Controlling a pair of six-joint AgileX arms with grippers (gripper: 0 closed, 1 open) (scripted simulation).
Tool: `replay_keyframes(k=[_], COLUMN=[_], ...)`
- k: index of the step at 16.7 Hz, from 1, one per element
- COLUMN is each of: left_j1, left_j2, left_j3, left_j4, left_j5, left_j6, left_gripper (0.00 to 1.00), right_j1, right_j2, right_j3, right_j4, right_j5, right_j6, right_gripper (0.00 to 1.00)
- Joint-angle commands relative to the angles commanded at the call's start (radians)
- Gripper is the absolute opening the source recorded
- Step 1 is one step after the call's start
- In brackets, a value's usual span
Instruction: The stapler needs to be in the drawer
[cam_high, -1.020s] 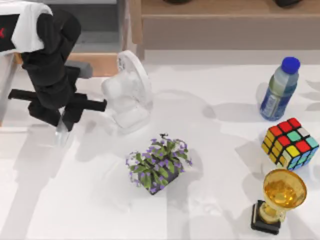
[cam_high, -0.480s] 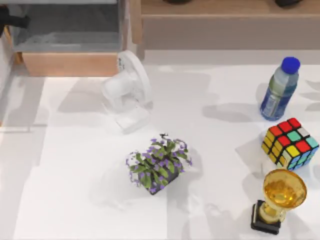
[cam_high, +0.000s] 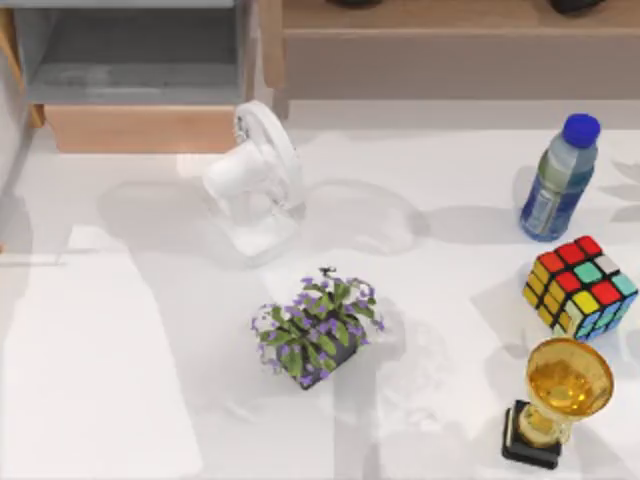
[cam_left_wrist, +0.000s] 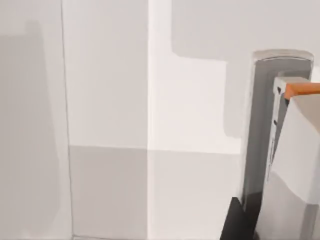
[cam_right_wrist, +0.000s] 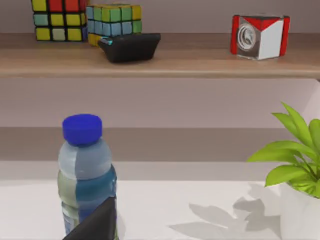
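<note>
Gone from the top view is the left arm that hung over the table's left a second ago. Drawer sits open at upper left, cut off by the edge, beside the white desk fan; its grey floor looks bare, and I can't make out the stapler or either gripper's fingers.

Fan before drawer; bottle behind cube.

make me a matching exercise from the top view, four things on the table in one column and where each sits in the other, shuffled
Things:
1. desk fan
2. water bottle
3. gold trophy
4. potted purple flowers

Places:
A. front right corner of the table
B. just in front of the open drawer
C. middle of the table
D. right side, behind the Rubik's cube

Pairs: 1-B, 2-D, 3-A, 4-C
</note>
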Motion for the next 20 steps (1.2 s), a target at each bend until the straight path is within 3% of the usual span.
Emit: replay_keyframes(k=[6,20], left_j1=[0.017,0.017], left_j2=[0.167,0.158], left_j3=[0.121,0.062], left_j4=[-0.12,-0.073], left_j5=[0.047,0.047], left_j6=[0.016,0.017], left_gripper=[0.0,0.0], right_j1=[0.0,0.0], right_j2=[0.0,0.0], right_j3=[0.0,0.0], right_j4=[0.0,0.0], right_j5=[0.0,0.0], right_j6=[0.0,0.0], right_gripper=[1.0,1.0])
